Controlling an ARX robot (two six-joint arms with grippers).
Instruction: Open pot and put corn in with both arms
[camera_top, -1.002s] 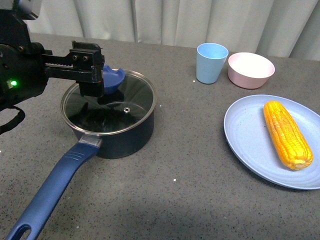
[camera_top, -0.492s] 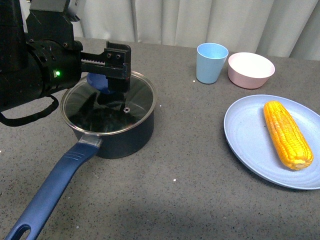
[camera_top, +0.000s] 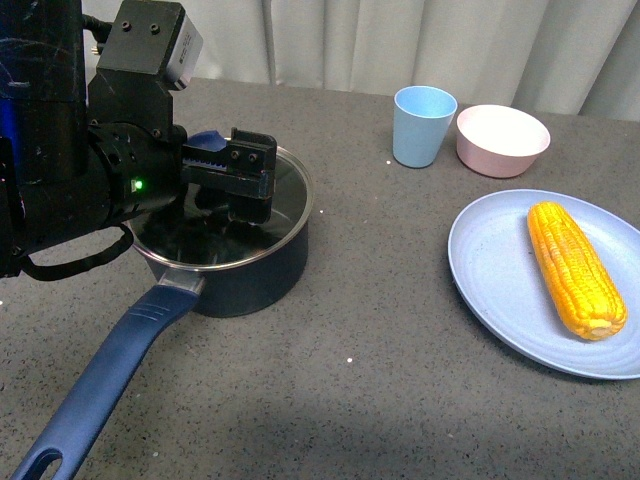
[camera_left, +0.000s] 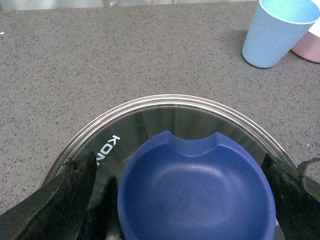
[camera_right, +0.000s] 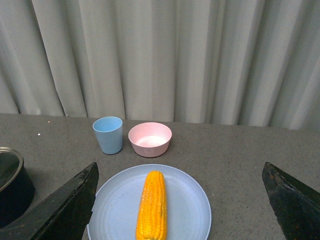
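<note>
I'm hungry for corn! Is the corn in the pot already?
No, the corn cob lies on the light blue plate, well apart from the saucepan.

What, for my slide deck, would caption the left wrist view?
Left end effector open around the blue knob of the glass pot lid; a light blue cup stands beyond.
</note>
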